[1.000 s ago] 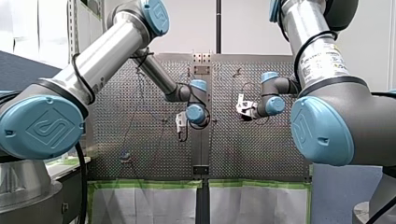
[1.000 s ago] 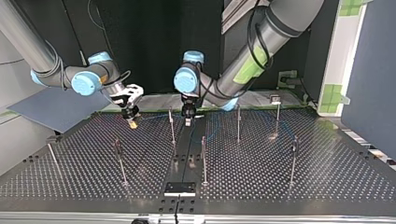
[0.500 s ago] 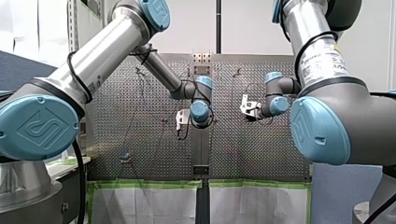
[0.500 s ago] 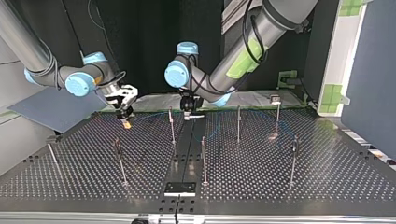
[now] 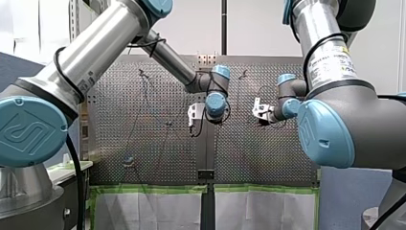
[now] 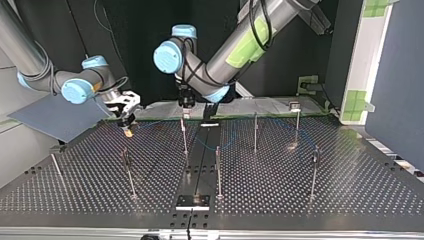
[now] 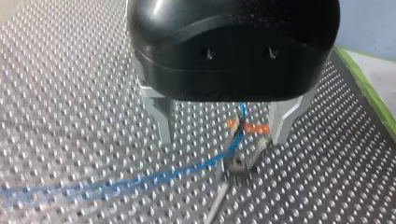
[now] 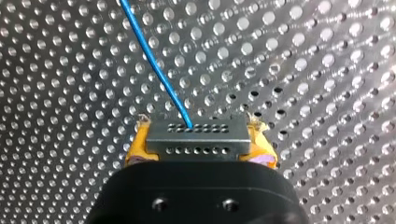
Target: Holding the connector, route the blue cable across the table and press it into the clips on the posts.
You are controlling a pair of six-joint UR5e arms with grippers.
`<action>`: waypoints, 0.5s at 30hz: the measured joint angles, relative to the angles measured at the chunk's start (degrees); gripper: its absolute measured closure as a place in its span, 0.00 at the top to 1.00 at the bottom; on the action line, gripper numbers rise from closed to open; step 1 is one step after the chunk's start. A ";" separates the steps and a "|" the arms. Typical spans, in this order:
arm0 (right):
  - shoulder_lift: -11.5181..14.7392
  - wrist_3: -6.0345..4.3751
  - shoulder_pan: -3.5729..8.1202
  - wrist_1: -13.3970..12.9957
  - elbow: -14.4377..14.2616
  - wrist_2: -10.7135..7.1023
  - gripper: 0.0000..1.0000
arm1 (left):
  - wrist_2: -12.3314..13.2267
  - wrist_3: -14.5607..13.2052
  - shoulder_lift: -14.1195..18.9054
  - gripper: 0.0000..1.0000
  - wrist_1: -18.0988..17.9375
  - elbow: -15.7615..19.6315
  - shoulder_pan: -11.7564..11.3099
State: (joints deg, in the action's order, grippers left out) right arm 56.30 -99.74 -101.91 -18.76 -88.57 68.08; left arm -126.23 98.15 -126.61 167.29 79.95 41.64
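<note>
The cable (image 8: 156,70) is blue, connector (image 8: 198,138) grey, pads (image 8: 134,150) yellow, perforated table (image 8: 317,74) silver.

Front camera behind my shoulders, facing out over table (image 5: 268,153). Top camera opposite, low, facing back (sides crossed). My wrist cameras close above same table. Wide views share posts (image 6: 183,135).

We see a perforated metal tabletop (image 6: 310,200) with a dark strip (image 6: 200,165) down its middle. A small black plate (image 6: 192,202) sits on that strip at the top view's near edge. Green tape (image 6: 272,116) lines the far edge. A grey-blue board (image 6: 50,117) lies just off the far left corner.
</note>
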 joint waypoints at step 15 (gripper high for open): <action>0.00 0.21 0.44 0.10 0.01 -1.81 0.00 | -0.75 1.31 -0.76 0.98 -3.14 -5.41 7.37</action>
State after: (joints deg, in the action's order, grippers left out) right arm 56.31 -99.52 -101.47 -18.66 -88.56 66.27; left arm -126.98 99.47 -127.38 164.14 74.54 49.01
